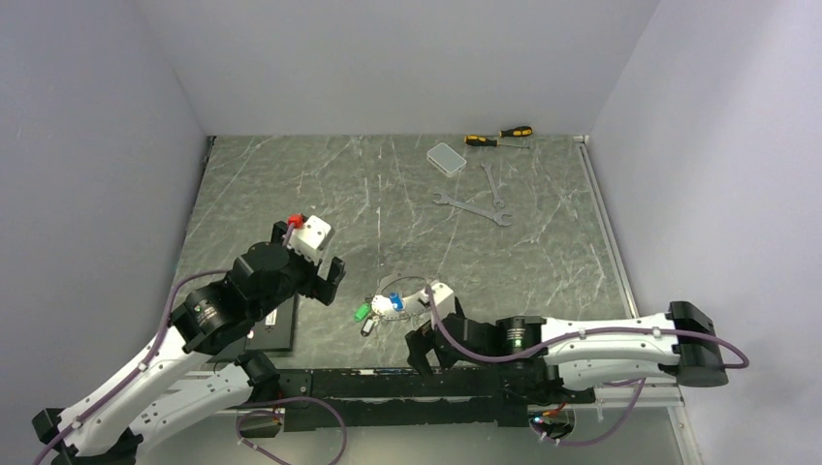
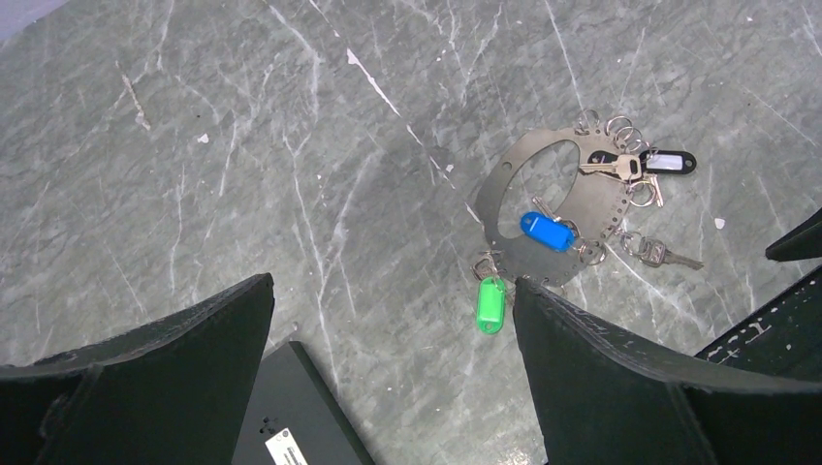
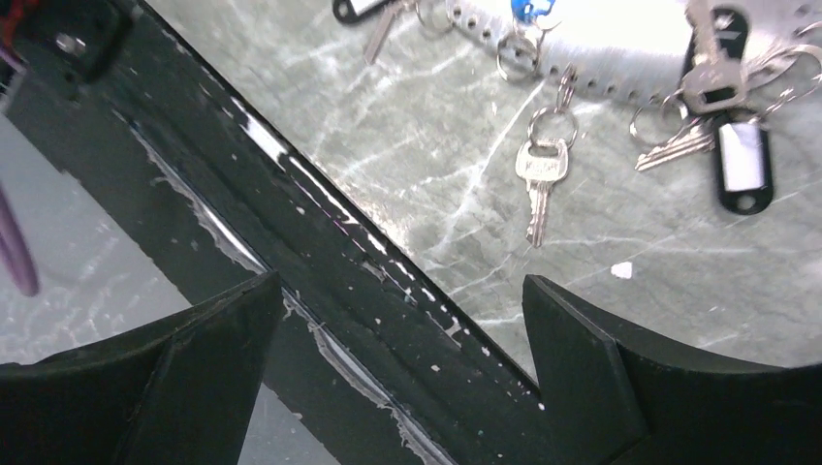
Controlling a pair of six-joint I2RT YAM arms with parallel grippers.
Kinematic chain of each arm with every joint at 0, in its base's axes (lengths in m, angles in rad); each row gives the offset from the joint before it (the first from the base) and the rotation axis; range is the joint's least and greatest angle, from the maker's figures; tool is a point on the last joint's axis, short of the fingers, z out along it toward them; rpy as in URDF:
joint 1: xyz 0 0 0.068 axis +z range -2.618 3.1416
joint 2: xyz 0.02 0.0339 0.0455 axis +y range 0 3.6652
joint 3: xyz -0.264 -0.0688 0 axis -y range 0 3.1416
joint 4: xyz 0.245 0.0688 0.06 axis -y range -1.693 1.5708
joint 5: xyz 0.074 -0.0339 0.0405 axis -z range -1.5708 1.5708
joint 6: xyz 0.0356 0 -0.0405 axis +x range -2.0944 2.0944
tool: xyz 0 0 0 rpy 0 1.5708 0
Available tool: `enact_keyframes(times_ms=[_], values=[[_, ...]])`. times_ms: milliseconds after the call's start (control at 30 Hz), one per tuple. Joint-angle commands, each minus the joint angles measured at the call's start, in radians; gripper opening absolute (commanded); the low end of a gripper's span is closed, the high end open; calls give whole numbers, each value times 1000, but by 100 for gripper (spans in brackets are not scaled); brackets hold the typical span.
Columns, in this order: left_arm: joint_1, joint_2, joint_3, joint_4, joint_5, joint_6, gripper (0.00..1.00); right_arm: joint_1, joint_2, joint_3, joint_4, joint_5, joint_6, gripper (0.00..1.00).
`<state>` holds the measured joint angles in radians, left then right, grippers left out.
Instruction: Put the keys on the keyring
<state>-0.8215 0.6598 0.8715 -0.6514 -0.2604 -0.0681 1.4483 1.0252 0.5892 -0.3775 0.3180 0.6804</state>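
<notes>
Grey marbled desk [image 2: 194,145] holds our flat silver metal keyring [image 2: 599,199], near the front edge between both arms. Small silver metal keys [image 3: 538,184] with a green tag [image 2: 490,305], blue tag [image 2: 548,231] and black tag [image 2: 669,160] lie around its rim. Our left hand [image 2: 393,291] and right hand [image 3: 402,291] hang above with fingers wide apart, holding nothing.

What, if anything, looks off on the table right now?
Nothing spilled or broken. The small silver keys with green, blue and black tags lie on and beside the flat perforated silver metal ring. Only wear: the black rail at the table edge shows white chips and scuffs. Left tool and right tool are open, empty.
</notes>
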Motion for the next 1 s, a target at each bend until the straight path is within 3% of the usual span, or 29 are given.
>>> enact_keyframes(times_ms=[0, 233, 433, 633, 967], values=[[4, -16, 3, 23, -23, -7, 98, 12, -128, 52, 27, 136, -24, 100], [6, -34, -11, 34, -79, -15, 98, 10, -356, 98, -47, 462, -86, 100], [9, 3, 0, 1, -228, -53, 99, 10, -418, 209, -59, 627, -263, 100], [13, -23, 1, -14, -329, -70, 100, 10, -477, 217, -57, 650, -300, 100], [15, -84, -14, 4, -310, -52, 99, 11, -580, 158, -17, 593, -300, 100]])
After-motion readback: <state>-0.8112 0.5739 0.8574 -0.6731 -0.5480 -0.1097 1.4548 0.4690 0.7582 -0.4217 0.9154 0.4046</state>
